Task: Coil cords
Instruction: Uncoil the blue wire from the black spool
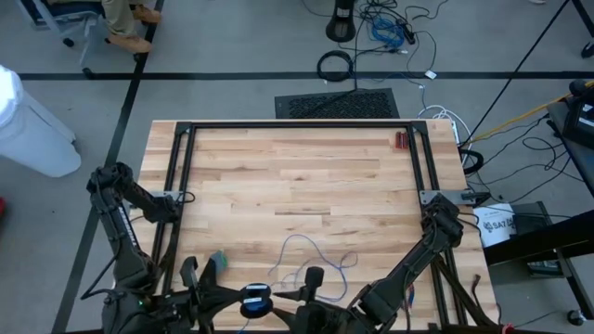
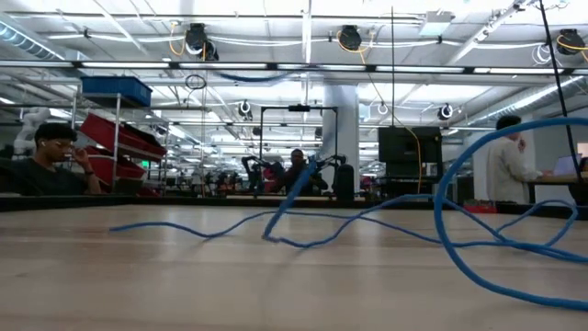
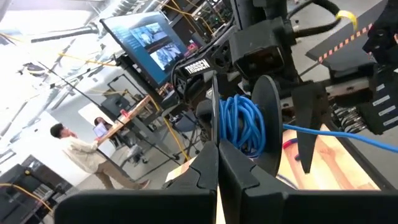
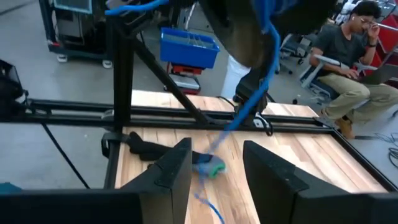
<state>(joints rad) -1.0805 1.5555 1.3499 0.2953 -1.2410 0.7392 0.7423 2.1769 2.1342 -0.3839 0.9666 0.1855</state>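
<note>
At table's near edge, round dark spool point(image 1: 255, 299) wound with blue cord point(image 3: 241, 124); left gripper point(image 3: 217, 163) pinched closed, right gripper point(image 4: 216, 163) parted, empty; "TROSSEN" lettering point(image 3: 196, 66).

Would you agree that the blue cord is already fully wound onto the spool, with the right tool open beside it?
Not fully: the high view shows much of the blue cord lying loose on the table. Only part is wound on the spool. The right tool is open.
</note>
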